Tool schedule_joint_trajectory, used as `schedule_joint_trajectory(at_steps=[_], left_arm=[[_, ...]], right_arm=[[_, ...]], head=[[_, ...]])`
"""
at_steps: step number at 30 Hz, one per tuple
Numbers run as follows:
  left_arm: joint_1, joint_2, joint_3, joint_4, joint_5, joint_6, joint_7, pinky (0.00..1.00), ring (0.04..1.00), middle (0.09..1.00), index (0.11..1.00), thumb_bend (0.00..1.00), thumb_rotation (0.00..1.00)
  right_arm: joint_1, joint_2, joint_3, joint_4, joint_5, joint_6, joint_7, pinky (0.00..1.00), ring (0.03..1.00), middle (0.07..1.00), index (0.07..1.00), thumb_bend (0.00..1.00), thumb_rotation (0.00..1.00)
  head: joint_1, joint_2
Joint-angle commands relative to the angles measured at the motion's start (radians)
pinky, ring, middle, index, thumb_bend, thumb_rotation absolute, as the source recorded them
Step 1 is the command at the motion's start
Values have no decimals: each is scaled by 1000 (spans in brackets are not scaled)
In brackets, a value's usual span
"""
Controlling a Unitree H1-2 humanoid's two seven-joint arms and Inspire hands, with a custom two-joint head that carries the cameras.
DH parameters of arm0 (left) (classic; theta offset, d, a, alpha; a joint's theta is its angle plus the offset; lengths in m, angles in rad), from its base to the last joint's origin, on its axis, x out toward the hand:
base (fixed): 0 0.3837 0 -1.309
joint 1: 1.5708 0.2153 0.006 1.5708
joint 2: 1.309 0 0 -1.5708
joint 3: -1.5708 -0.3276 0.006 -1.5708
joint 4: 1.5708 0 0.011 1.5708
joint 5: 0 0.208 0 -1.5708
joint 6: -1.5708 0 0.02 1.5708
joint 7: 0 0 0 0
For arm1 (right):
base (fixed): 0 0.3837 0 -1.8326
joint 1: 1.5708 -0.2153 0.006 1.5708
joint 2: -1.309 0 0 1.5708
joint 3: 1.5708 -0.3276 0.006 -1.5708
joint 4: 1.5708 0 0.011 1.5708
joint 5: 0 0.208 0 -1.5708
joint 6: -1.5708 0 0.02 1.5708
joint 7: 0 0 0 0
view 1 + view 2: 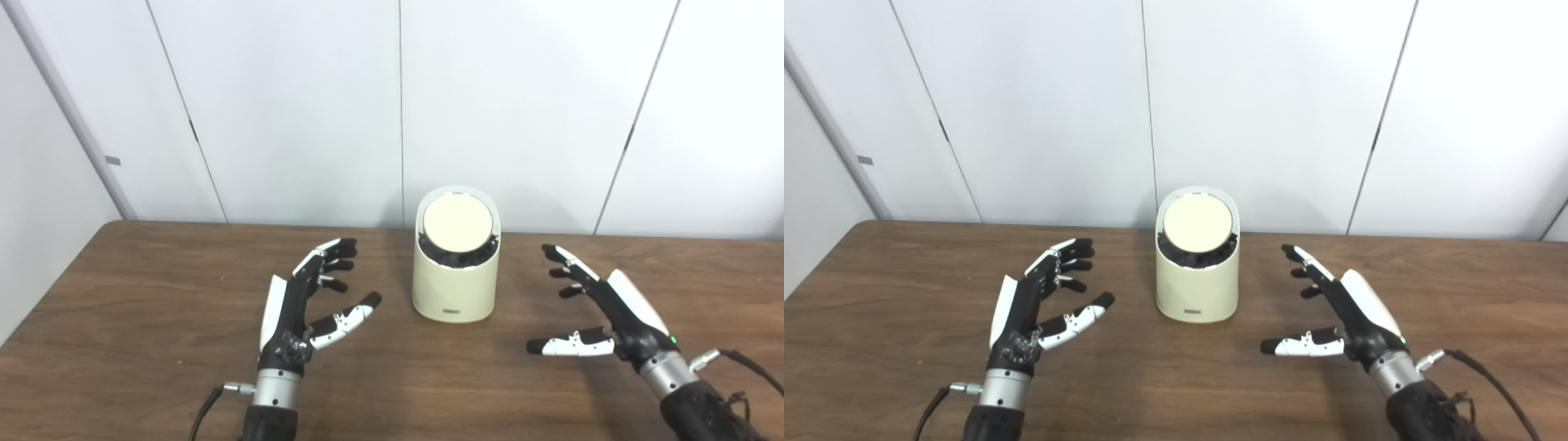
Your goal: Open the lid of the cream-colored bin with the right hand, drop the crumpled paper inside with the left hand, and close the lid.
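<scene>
A cream-colored bin (pixel 454 288) stands upright on the brown wooden table (pixel 153 288), near its far middle. Its round lid (pixel 457 223) sits tilted toward me in the rim, with a dark liner showing below it. My left hand (pixel 309 297) hovers left of the bin, open and empty, fingers spread. My right hand (pixel 591 306) hovers right of the bin, open and empty, fingers spread. Neither hand touches the bin. No crumpled paper shows in either view.
White wall panels (pixel 306 110) stand right behind the table's far edge. The table's left edge (pixel 55 288) runs diagonally at the picture's left. Thin cables (pixel 750 364) trail from both wrists.
</scene>
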Motion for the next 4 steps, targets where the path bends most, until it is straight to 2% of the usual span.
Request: schedule_joint_trajectory(at_steps=[1, 4], left_arm=[[-36, 16, 4, -21, -10, -21, -7, 567, 721, 770, 789, 683, 122], [-37, 28, 8, -24, -19, -17, -21, 568, 723, 776, 795, 691, 123]], right_arm=[[-22, 15, -15, -34, 17, -3, -34, 722, 855, 919, 925, 868, 273], [-14, 34, -13, -41, 17, 8, -47, 734, 862, 925, 929, 850, 285]], head=[[-25, 0], [-50, -2]])
